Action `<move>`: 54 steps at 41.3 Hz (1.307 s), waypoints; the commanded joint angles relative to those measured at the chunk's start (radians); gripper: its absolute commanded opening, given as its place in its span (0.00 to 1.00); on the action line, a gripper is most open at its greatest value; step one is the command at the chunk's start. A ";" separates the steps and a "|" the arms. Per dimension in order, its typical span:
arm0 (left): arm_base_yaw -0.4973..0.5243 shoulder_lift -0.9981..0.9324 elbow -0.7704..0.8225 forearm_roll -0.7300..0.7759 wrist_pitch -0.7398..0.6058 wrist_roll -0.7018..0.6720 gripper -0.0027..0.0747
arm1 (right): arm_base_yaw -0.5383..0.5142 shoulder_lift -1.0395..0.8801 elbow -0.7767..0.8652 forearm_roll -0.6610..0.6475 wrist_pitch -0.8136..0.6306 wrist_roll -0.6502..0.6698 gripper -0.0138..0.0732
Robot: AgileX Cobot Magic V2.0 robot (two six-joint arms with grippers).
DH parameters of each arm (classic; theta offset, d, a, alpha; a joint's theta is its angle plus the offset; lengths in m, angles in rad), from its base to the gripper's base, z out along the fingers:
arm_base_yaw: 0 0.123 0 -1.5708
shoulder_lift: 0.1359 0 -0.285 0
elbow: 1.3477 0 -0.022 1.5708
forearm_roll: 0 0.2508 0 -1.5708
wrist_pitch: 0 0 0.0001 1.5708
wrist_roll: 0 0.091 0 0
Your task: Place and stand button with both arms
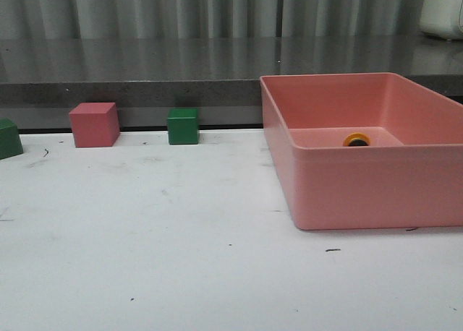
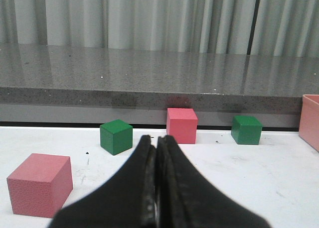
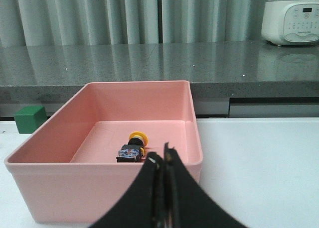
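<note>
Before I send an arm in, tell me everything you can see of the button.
The button lies on its side on the floor of the pink bin, near the middle. It has a yellow mushroom cap, a black collar and a dark blocky base with blue and clear parts. The cap points toward the bin's far wall. In the front view only the yellow cap and part of the black collar show above the rim. Only the bin floor touches it; no gripper is near.

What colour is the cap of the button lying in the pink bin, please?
Yellow; the button shows best in the right wrist view, lying on its side in the pink bin.
</note>
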 commanded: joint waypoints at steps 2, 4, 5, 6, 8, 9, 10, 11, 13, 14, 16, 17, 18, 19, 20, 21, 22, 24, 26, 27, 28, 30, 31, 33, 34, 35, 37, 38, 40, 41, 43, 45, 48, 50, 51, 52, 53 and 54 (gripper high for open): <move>-0.006 -0.021 0.014 -0.001 -0.085 -0.010 0.01 | -0.008 -0.019 -0.003 0.005 -0.081 -0.009 0.08; -0.006 -0.021 0.014 -0.001 -0.085 -0.010 0.01 | -0.008 -0.019 -0.003 0.005 -0.081 -0.009 0.08; -0.006 -0.021 0.014 -0.001 -0.085 -0.010 0.01 | -0.008 -0.019 -0.003 0.005 -0.081 -0.009 0.08; -0.006 -0.021 0.014 -0.001 -0.085 -0.010 0.01 | -0.008 -0.019 -0.003 0.005 -0.081 -0.009 0.08; -0.006 -0.021 0.014 -0.001 -0.085 -0.010 0.01 | -0.008 -0.019 -0.003 0.005 -0.081 -0.009 0.08; -0.006 -0.021 0.014 -0.001 -0.085 -0.010 0.01 | -0.008 -0.019 -0.003 0.005 -0.081 -0.009 0.08; -0.006 -0.021 0.014 -0.001 -0.085 -0.010 0.01 | -0.008 -0.019 -0.003 0.005 -0.081 -0.009 0.08; -0.006 -0.021 0.014 -0.001 -0.085 -0.010 0.01 | -0.008 -0.019 -0.003 0.005 -0.081 -0.009 0.08; -0.006 -0.021 0.014 -0.001 -0.085 -0.010 0.01 | -0.008 -0.019 -0.003 0.005 -0.081 -0.009 0.08; -0.006 -0.021 0.014 -0.001 -0.085 -0.010 0.01 | -0.008 -0.019 -0.003 0.005 -0.081 -0.009 0.08; -0.006 -0.021 0.014 -0.001 -0.085 -0.010 0.01 | -0.008 -0.019 -0.003 0.005 -0.081 -0.009 0.08; -0.006 -0.021 0.014 -0.001 -0.085 -0.010 0.01 | -0.008 -0.019 -0.003 0.005 -0.081 -0.009 0.08; -0.006 -0.021 0.014 -0.001 -0.085 -0.010 0.01 | -0.008 -0.019 -0.003 0.005 -0.081 -0.009 0.08; -0.006 -0.021 0.014 -0.001 -0.085 -0.010 0.01 | -0.008 -0.019 -0.003 0.005 -0.081 -0.009 0.08; -0.006 -0.021 0.014 -0.001 -0.085 -0.010 0.01 | -0.008 -0.019 -0.003 0.005 -0.081 -0.009 0.08; -0.006 -0.021 0.014 -0.001 -0.085 -0.010 0.01 | -0.008 -0.019 -0.003 0.005 -0.081 -0.009 0.08; -0.006 -0.021 0.014 -0.001 -0.085 -0.010 0.01 | -0.008 -0.019 -0.003 0.005 -0.081 -0.009 0.08; -0.006 -0.021 0.014 -0.001 -0.085 -0.010 0.01 | -0.008 -0.019 -0.003 0.005 -0.081 -0.009 0.08; -0.006 -0.021 0.014 -0.001 -0.085 -0.010 0.01 | -0.008 -0.019 -0.003 0.005 -0.081 -0.009 0.08; -0.006 -0.021 0.014 -0.001 -0.085 -0.010 0.01 | -0.008 -0.019 -0.003 0.005 -0.081 -0.009 0.08; -0.006 -0.021 0.014 -0.001 -0.085 -0.010 0.01 | -0.008 -0.019 -0.003 0.005 -0.081 -0.009 0.08; -0.006 -0.021 0.014 -0.001 -0.085 -0.010 0.01 | -0.008 -0.019 -0.003 0.005 -0.081 -0.009 0.08; -0.006 -0.021 0.014 -0.001 -0.085 -0.010 0.01 | -0.008 -0.019 -0.003 0.005 -0.081 -0.009 0.08; -0.006 -0.021 0.014 -0.001 -0.090 -0.010 0.01 | -0.008 -0.019 -0.003 0.005 -0.087 -0.009 0.08; -0.006 -0.021 0.014 -0.001 -0.097 -0.010 0.01 | -0.008 -0.019 -0.003 0.005 -0.096 -0.009 0.08; -0.006 -0.021 0.014 -0.001 -0.109 -0.010 0.01 | -0.008 -0.019 -0.003 0.005 -0.107 -0.009 0.08; -0.006 -0.021 0.007 -0.022 -0.136 -0.010 0.01 | -0.008 -0.019 -0.004 0.005 -0.123 -0.009 0.08; -0.006 -0.021 -0.001 -0.037 -0.142 -0.010 0.01 | -0.008 -0.019 -0.011 0.005 -0.127 -0.009 0.08; -0.006 -0.021 -0.030 -0.055 -0.134 -0.010 0.01 | -0.007 -0.019 -0.032 0.005 -0.119 -0.009 0.08; -0.006 -0.021 -0.053 -0.055 -0.125 -0.010 0.01 | -0.007 -0.019 -0.045 0.005 -0.112 -0.009 0.08; -0.006 -0.021 -0.098 -0.055 -0.097 -0.010 0.01 | -0.007 -0.019 -0.089 0.004 -0.079 -0.009 0.08; -0.006 -0.016 -0.159 -0.055 -0.055 -0.010 0.01 | -0.007 -0.018 -0.138 -0.013 -0.038 -0.009 0.08; -0.006 0.001 -0.249 -0.055 0.022 -0.010 0.01 | -0.007 -0.008 -0.220 -0.056 0.041 -0.009 0.08; -0.006 0.026 -0.325 -0.055 0.096 -0.010 0.01 | -0.007 0.009 -0.293 -0.085 0.106 -0.009 0.08; -0.006 0.043 -0.363 -0.055 0.133 -0.010 0.01 | -0.007 0.019 -0.330 -0.095 0.131 -0.009 0.08; -0.006 0.058 -0.401 -0.055 0.158 -0.010 0.01 | -0.007 0.038 -0.368 -0.103 0.170 -0.009 0.08; -0.006 0.086 -0.438 -0.055 0.194 -0.010 0.01 | -0.007 0.052 -0.405 -0.108 0.192 -0.009 0.08; -0.006 0.104 -0.466 -0.055 0.220 -0.010 0.01 | -0.007 0.071 -0.432 -0.110 0.221 -0.009 0.08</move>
